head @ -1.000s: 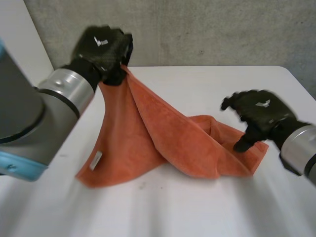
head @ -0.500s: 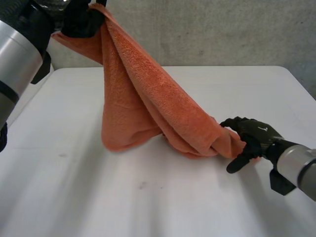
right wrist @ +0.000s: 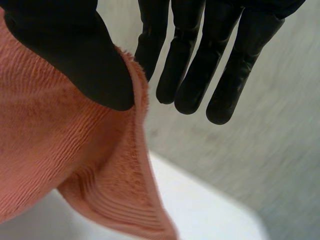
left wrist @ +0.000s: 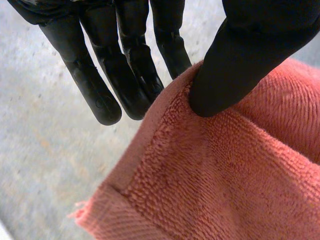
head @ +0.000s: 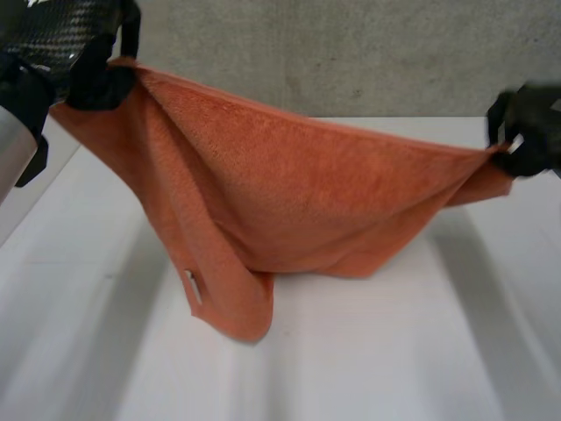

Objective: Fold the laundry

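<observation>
An orange towel point(head: 307, 202) hangs stretched in the air above a white table point(head: 394, 368), its lowest fold, with a white label point(head: 191, 287), close to the surface. The left hand point(head: 61, 53) pinches 1 top corner and the right hand point(head: 530, 132) the other. To fold well, the 2 hands should hold the top edge taut and level, then lay the towel flat. The wrist views reveal a shallow hold near the hem: left thumb point(left wrist: 240, 65) and right thumb point(right wrist: 75, 60) press cloth against nearly straight fingers.
</observation>
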`<state>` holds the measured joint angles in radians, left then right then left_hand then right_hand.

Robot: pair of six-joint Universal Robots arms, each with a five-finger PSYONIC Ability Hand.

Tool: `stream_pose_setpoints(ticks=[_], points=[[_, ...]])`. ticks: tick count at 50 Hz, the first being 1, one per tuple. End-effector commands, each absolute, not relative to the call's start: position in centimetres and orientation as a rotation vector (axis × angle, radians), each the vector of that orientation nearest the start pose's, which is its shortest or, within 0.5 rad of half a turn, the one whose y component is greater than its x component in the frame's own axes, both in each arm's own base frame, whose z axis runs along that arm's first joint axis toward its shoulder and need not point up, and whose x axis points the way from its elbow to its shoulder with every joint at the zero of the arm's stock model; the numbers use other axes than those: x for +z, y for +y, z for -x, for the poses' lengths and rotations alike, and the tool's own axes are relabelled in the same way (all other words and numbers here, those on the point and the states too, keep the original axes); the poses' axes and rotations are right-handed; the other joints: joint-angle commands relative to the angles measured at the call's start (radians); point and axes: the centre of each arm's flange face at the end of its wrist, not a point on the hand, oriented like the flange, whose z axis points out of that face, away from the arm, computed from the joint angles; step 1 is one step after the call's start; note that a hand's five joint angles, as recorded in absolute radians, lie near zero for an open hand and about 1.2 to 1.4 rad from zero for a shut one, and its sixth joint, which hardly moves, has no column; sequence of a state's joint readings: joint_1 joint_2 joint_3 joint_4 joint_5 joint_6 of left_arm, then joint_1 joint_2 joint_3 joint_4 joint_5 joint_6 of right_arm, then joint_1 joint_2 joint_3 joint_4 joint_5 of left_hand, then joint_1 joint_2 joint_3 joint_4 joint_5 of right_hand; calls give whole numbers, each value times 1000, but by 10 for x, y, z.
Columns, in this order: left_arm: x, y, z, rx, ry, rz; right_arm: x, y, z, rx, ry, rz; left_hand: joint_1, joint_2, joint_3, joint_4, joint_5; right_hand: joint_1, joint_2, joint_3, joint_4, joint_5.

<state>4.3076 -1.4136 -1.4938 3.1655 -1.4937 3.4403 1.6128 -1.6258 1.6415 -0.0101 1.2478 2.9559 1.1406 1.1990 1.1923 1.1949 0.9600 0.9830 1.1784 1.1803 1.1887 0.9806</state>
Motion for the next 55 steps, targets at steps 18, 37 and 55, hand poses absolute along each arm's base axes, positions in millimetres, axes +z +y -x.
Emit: stream_pose_setpoints(ticks=[18, 37, 55], points=[[232, -226, 206, -1646, 2423, -1039, 281, -239, -178, -1554, 2397, 1388, 256, 197, 204, 201, 262, 413, 218, 216, 208, 241], [388, -363, 249, -2543, 1424, -702, 370, -367, -220, -2604, 2010, 914, 256, 197, 204, 201, 262, 413, 218, 216, 208, 241], [361, -335, 226, -2573, 1389, -527, 380, -321, -210, -2746, 1717, 720, 256, 197, 204, 201, 262, 413, 218, 216, 208, 241]])
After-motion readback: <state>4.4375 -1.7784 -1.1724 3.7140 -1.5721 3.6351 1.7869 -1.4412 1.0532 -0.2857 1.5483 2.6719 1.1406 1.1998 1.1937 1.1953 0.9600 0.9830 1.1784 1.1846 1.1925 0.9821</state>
